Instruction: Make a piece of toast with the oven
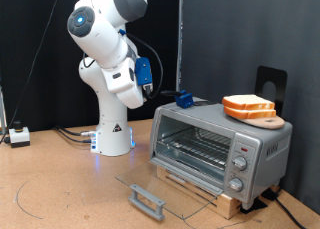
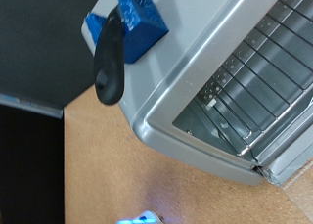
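The single arm (image 1: 108, 64) stands folded to the exterior view's left of the oven (image 1: 215, 144). Its gripper (image 1: 147, 77) hangs beside the oven's upper left corner; whether the fingers are apart or together cannot be told. One oven, door (image 1: 150, 189) dropped flat open, wire rack (image 2: 262, 82) bare inside, two knobs (image 1: 239, 169) on its right panel. A blue object (image 1: 184, 98) sits on the oven's roof. Two slices are stacked on a wooden board (image 1: 272, 121) atop the oven's right end, both plain bread.
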Robot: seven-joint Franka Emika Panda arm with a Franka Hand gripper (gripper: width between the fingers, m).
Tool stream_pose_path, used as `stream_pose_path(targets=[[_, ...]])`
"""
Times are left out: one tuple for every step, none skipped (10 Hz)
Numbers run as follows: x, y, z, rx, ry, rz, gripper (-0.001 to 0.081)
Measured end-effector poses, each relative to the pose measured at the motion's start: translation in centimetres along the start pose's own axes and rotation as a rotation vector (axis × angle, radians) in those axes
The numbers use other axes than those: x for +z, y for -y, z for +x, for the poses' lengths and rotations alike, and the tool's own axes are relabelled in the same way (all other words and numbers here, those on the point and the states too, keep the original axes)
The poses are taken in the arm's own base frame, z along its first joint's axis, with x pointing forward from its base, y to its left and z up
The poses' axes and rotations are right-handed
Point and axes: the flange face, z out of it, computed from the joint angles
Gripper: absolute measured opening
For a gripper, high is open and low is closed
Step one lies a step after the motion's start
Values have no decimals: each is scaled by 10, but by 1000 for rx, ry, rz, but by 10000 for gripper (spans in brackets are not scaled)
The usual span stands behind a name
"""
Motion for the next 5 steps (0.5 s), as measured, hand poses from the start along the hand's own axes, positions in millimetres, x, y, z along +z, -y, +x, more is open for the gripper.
stream_pose_path(targets=[[1,3,2,-47,-11,0,810],[3,13,6,-155,-33,-28,810],[8,27,6,-273,-49,-54,810],[12,40,3,-370,-62,-64,810],[16,53,-2,-432,-75,-70,810]])
